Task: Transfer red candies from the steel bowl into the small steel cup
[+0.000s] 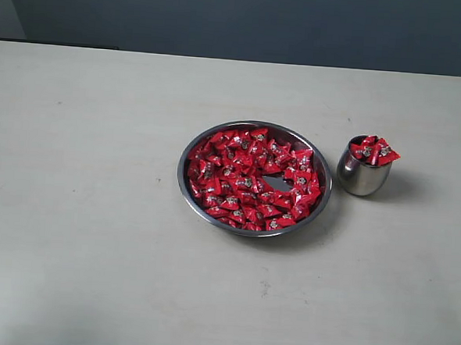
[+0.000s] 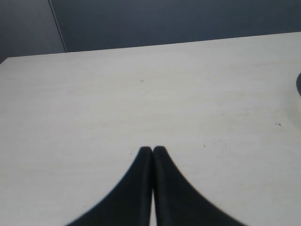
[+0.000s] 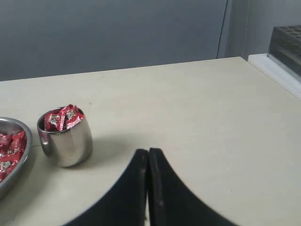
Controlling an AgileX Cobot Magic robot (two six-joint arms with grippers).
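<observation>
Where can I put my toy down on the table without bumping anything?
The table is bare left of the bowl, in front of it, and behind it to the far edge. Right of the cup is free too. Only the narrow gap between bowl and cup is tight; both hold red candies.

No writing, number or brand can be read. The candies (image 1: pixel 245 181) at the centre of the exterior view each carry a pale mark on the red wrapper, too small and blurred to make out. The same goes for those in the cup (image 3: pixel 66 139).
</observation>
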